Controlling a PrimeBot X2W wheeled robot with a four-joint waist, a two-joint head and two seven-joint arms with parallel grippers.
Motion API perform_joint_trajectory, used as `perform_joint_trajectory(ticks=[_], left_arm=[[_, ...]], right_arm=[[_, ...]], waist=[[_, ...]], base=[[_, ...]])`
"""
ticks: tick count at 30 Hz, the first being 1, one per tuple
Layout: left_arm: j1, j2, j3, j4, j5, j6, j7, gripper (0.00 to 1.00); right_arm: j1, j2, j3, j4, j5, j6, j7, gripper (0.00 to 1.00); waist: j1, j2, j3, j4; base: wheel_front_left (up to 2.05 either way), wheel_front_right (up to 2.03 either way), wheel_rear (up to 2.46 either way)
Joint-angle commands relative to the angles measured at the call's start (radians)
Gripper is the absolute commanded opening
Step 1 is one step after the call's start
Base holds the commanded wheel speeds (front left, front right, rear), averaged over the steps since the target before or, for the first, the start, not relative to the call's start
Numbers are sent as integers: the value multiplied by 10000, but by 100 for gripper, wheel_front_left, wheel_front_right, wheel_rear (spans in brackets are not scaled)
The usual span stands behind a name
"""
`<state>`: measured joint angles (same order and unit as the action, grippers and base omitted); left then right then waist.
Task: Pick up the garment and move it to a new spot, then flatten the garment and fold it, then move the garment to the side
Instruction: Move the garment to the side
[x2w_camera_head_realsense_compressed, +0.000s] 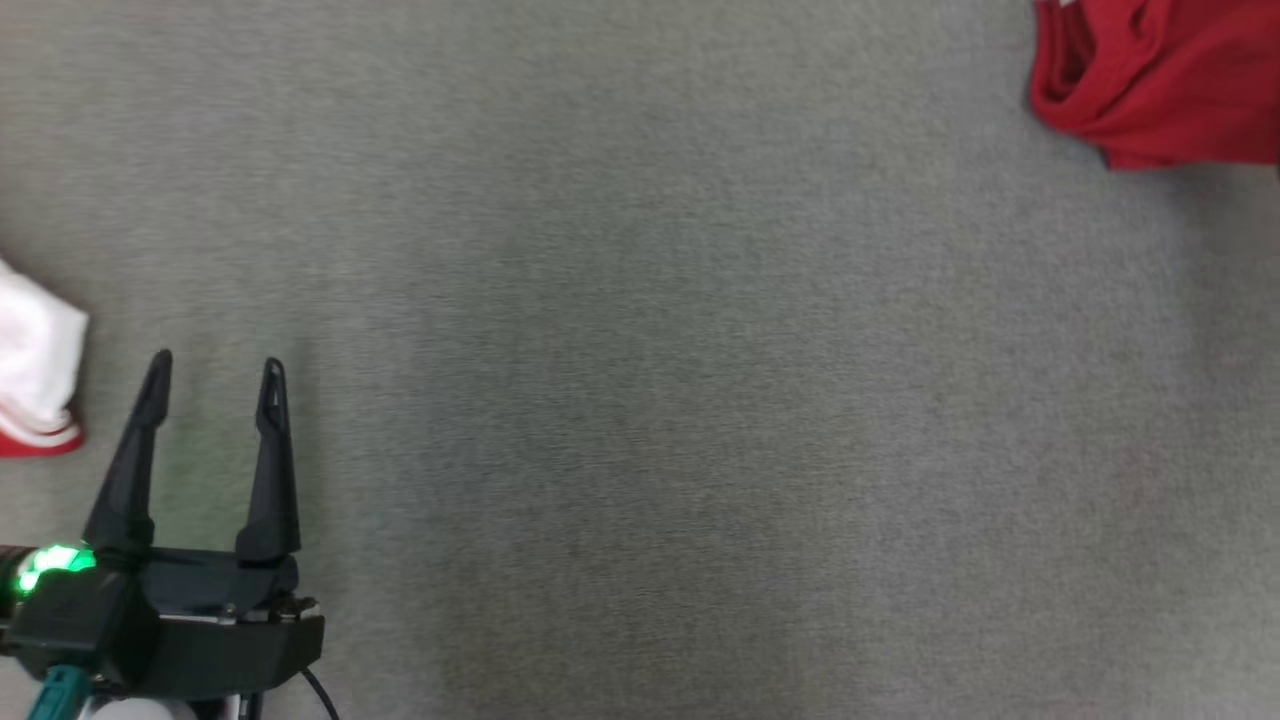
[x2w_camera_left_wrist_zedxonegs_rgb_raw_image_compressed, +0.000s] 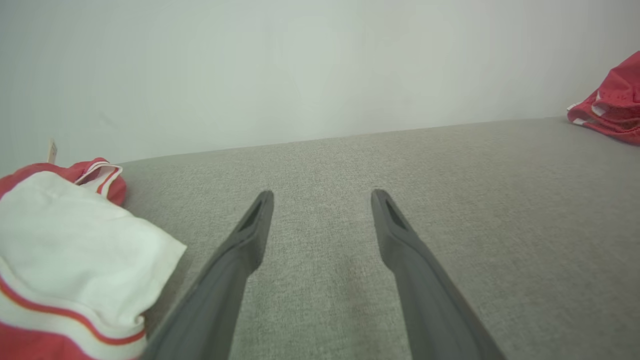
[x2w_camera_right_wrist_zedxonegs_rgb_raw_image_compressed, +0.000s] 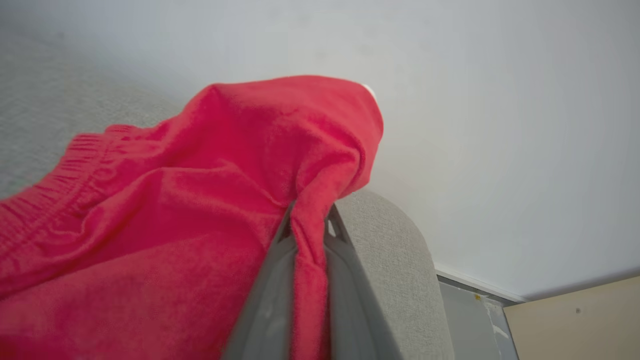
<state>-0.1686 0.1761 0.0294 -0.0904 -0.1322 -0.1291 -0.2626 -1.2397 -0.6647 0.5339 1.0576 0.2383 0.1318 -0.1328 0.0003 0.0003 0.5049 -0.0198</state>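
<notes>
The right gripper (x2w_camera_right_wrist_zedxonegs_rgb_raw_image_compressed: 310, 212) is clamping a fold of the red garment (x2w_camera_right_wrist_zedxonegs_rgb_raw_image_compressed: 200, 200). Its two fingers are standing almost together with the cloth pinched between them. Because the pinch is taking only a bunched edge, the rest of the garment is draping onto the grey fabric surface (x2w_camera_head_realsense_compressed: 640, 400) at its far right corner (an elastic waistband is showing at the left of the right wrist view). This grip is judged to be serving the pick-up-and-move step. The left gripper (x2w_camera_head_realsense_compressed: 216, 360) is hovering over the near left of the surface, fingers apart and empty, probably positioned out of the garment's path. A white-and-red cloth (x2w_camera_head_realsense_compressed: 35, 370) is lying just beside it.
</notes>
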Motion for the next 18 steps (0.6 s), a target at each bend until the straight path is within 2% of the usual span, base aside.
perform_joint_trajectory(ticks=[1,7,13,14,15,18], left_arm=[[-115,101,61,-150,60,-1,-32,100],[-48,198,111,-758,193,1,-32,100],[7,274,184,-1074,253,2,-31,100],[13,289,198,-1106,267,2,-31,100],[21,296,209,-1128,270,2,-31,100],[62,291,268,-1160,275,27,-31,100]], right_arm=[[-208,-73,93,43,-59,-26,50,0],[-777,-387,295,238,-380,-26,-94,0],[-1206,-307,195,634,-755,-26,-84,0],[-1258,-268,182,663,-877,-26,-155,39],[-1325,-241,99,719,-938,-26,-233,100],[-1482,-183,-98,893,-1211,-26,-364,100]], waist=[[-3,-3,626,-637],[-3,-3,840,-852],[-3,-3,1051,-945],[-3,-3,1078,-958],[-3,-3,1094,-966],[-3,-3,1089,-996]], base=[[0,0,0],[0,0,0],[0,0,0],[0,0,0],[0,0,0],[0,0,0]])
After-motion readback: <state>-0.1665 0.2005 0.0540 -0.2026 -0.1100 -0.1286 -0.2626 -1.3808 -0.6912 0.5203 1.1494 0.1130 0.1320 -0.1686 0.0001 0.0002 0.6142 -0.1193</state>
